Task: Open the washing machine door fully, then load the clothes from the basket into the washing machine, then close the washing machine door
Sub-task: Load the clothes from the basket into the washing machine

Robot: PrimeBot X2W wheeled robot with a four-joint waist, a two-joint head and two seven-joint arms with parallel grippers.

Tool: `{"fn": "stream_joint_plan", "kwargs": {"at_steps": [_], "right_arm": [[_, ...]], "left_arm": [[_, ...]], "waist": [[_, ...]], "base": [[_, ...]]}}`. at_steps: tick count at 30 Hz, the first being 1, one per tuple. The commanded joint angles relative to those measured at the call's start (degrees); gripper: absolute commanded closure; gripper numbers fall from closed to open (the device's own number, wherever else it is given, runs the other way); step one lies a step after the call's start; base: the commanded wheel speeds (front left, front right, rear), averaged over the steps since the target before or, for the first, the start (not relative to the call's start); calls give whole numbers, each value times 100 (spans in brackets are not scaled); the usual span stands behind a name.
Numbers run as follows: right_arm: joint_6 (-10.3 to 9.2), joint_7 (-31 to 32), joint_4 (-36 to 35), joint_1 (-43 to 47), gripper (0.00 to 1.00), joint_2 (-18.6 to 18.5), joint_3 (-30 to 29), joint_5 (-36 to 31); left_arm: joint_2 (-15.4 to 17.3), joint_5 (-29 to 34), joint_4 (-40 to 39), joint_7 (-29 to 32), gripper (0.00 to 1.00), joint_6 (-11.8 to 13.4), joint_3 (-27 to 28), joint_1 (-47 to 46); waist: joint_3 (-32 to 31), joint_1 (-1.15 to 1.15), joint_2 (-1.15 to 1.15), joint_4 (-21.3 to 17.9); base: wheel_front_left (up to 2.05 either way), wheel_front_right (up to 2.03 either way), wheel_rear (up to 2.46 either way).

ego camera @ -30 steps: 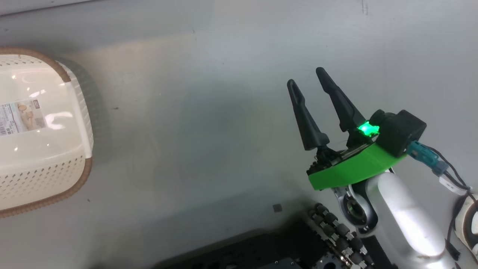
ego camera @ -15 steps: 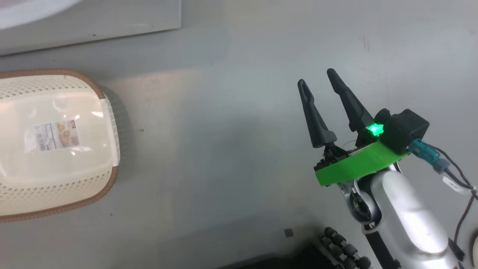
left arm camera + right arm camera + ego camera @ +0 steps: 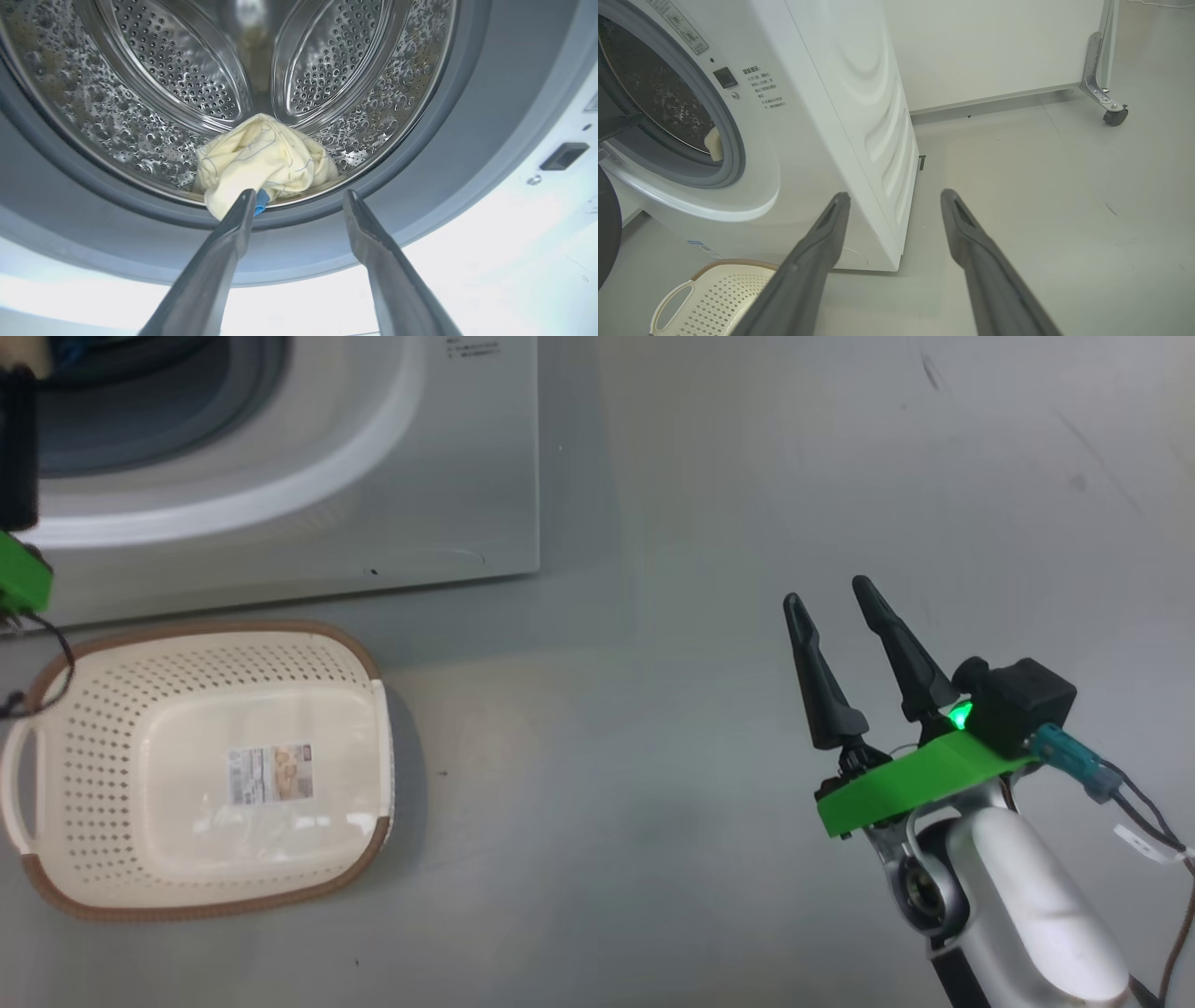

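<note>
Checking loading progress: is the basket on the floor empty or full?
Empty: the basket has its bare bottom and label sticker exposed, no clothes inside.

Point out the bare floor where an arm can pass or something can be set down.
Widest free patch: the floor between the basket and the right gripper. Floor right of the washing machine is bare too. Tight: the strip between basket and washing machine, and the front lip of the drum, where the clothes lie.

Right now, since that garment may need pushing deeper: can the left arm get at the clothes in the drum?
Probably yes. The left pincer is open before the washing machine, aimed at the clothes on the front lip of its drum; nothing lies between.
</note>
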Motion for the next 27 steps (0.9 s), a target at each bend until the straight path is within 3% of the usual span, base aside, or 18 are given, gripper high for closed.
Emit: {"fn": "stream_joint_plan", "kwargs": {"at_steps": [1, 9, 27], "right_arm": [[1, -54, -107, 83, 0, 14, 66, -52], [1, -54, 128, 306, 0, 14, -5, -75], [1, -54, 326, 906, 0, 14, -74, 59]], "left_arm": [[226, 164, -145, -54, 0, 4, 406, 189], [-200, 963, -831, -55, 0, 109, 1382, 1794], [-866, 2077, -2791, -55, 0, 826, 3062, 4614]], "waist": [[-537, 1, -1, 307], [-1306, 1, -1, 569], [-2519, 1, -1, 919]], "base": [[0, 0, 0], [0, 0, 0], [0, 0, 0]]}}
